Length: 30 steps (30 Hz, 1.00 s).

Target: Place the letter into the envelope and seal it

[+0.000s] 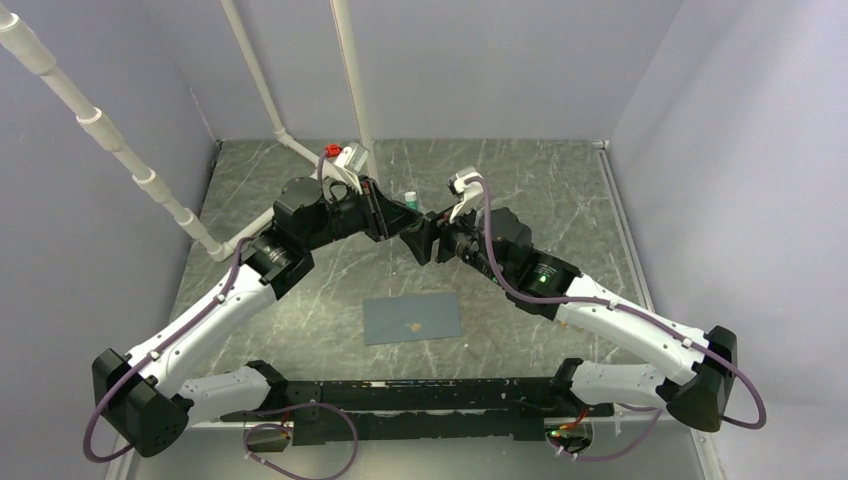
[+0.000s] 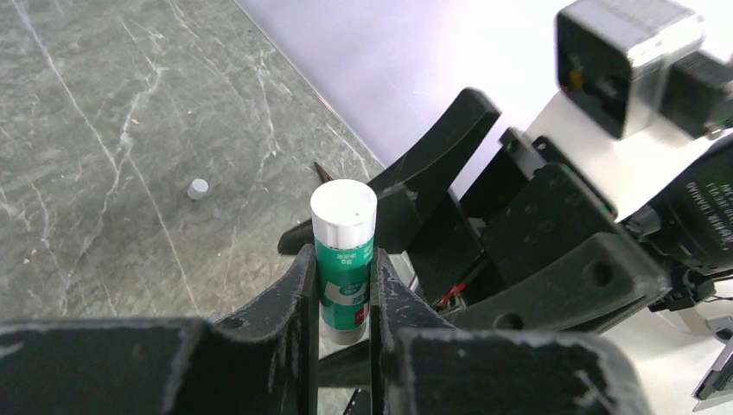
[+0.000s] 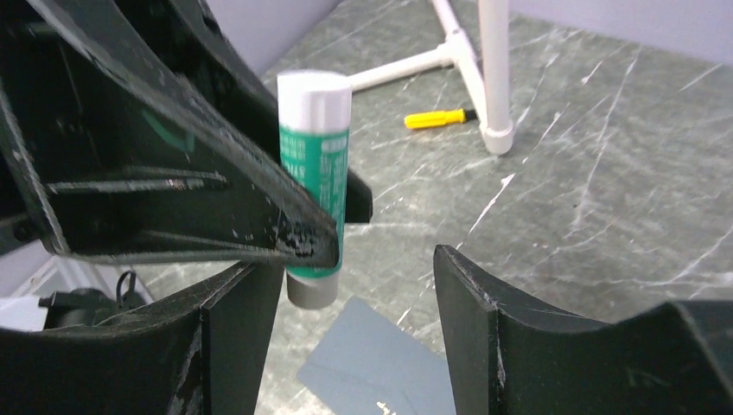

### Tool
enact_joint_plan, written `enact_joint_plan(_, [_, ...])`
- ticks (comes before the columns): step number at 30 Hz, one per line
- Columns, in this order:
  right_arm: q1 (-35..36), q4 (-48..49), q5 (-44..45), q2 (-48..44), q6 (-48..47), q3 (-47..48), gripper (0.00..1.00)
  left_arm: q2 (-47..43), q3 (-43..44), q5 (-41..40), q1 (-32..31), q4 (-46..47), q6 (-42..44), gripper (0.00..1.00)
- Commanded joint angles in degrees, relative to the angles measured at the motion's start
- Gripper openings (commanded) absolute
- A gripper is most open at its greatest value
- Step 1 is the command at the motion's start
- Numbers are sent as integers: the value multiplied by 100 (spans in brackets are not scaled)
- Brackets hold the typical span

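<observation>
1 envelope [image 1: 412, 318] flat on bench [image 1: 560, 190], long axis L-R; 1 glue stick [image 2: 343, 216] upright, clamped in L tool [image 2: 343, 277]; R tool [image 3: 353, 268] jaws apart.

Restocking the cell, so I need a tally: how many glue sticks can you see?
1. The glue stick stands upright, clamped in the left pincer, with the right pincer open beside it. Others may be hidden from view.
</observation>
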Motion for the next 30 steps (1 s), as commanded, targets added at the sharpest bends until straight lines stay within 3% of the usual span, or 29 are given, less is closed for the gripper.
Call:
enact_joint_plan(1, [37,485,282,51,-392,426,67,-109,57,-51,19,93,-191,2])
enact_joint_plan(4, [37,520,127,127,-466,484,58,-157,28,44,21,136,-247,2])
enact_joint_plan(8, [37,628,51,139,-508,480,27,-182,71,78,26,-1,-262,3])
enact_joint_plan(11, [37,893,-58,-25,-668,292,11,-206,34,133,21,-54,-209,7])
enact_joint_plan(13, [37,1091,-210,-171,-882,82,2,-237,-28,123,22,-101,-166,15])
enact_joint_plan(18, [37,496,-986,-311,-1897,74,0,-331,-3,-74,22,-550,-159,61])
enact_joint_plan(21, [37,-245,-1622,-366,-2578,183,0,-340,151,69,84,-850,-177,81])
enact_joint_plan(25, [37,-1033,-2219,-413,-3138,380,0,-73,647,1160,413,-1696,-104,84])
enact_joint_plan(30, [37,-1430,-2216,-362,-3480,506,0,84,706,2616,560,-1948,89,71])
